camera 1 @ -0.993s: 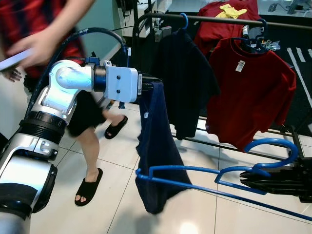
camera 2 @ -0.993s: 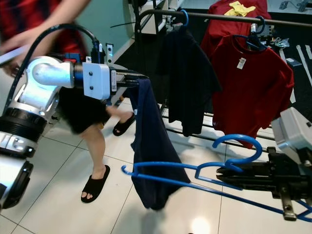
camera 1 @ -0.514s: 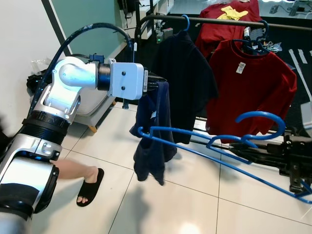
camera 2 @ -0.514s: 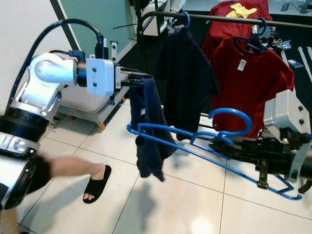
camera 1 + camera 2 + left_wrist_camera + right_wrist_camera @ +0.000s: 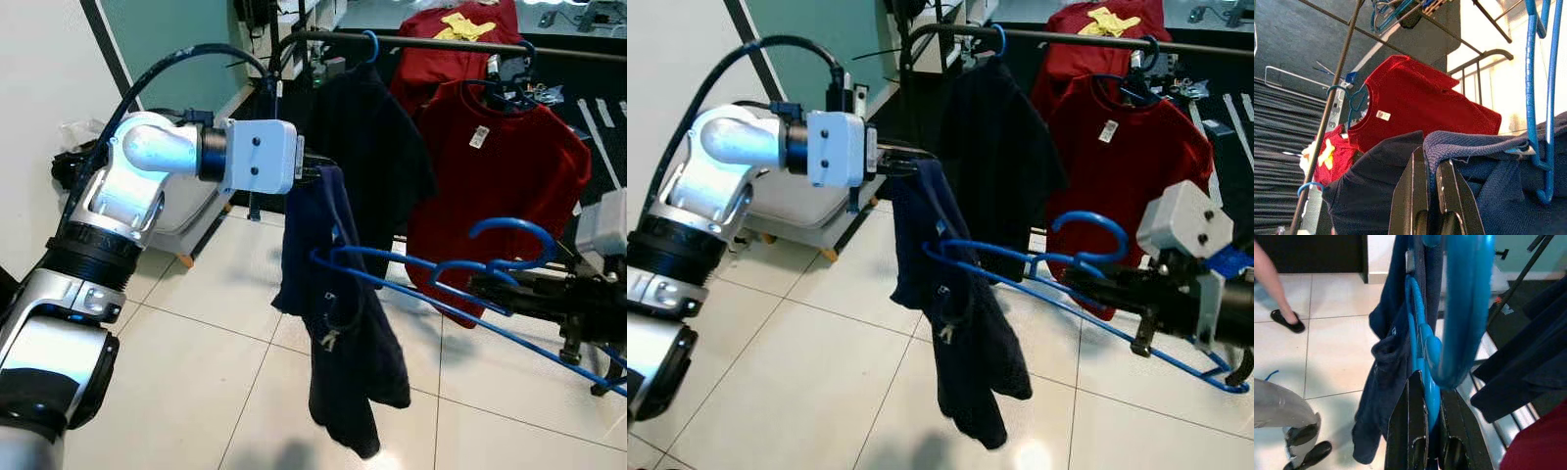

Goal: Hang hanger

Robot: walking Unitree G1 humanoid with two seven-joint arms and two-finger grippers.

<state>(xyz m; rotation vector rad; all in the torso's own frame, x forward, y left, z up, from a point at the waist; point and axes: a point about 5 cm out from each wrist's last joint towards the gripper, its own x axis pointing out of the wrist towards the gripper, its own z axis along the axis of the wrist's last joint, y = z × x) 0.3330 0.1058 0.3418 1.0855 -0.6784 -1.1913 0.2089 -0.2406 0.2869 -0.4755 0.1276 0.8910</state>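
Observation:
A navy shirt (image 5: 338,323) hangs from my left gripper (image 5: 315,174), which is shut on its top edge at chest height. In the left wrist view the two fingers (image 5: 1413,196) pinch the navy cloth (image 5: 1474,147). My right gripper (image 5: 485,286) is shut on the neck of a blue hanger (image 5: 411,279), held level. The hanger's far arm pokes into the navy shirt's folds. In the right wrist view the hanger hook (image 5: 1464,308) curves over the fingers (image 5: 1410,431), with the shirt (image 5: 1386,357) beyond. The clothes rail (image 5: 441,41) runs behind.
On the rail hang a dark shirt (image 5: 377,137) and a red shirt (image 5: 505,166), each on a blue hanger, with another red shirt (image 5: 441,39) behind. A grey low box (image 5: 191,211) stands at the left wall. A person's leg and sandal (image 5: 1284,316) are on the tiled floor.
The person has walked out of the head views. My right gripper has pushed the hanger's arm into the navy shirt, which now drapes lower over it. My left arm has barely moved.

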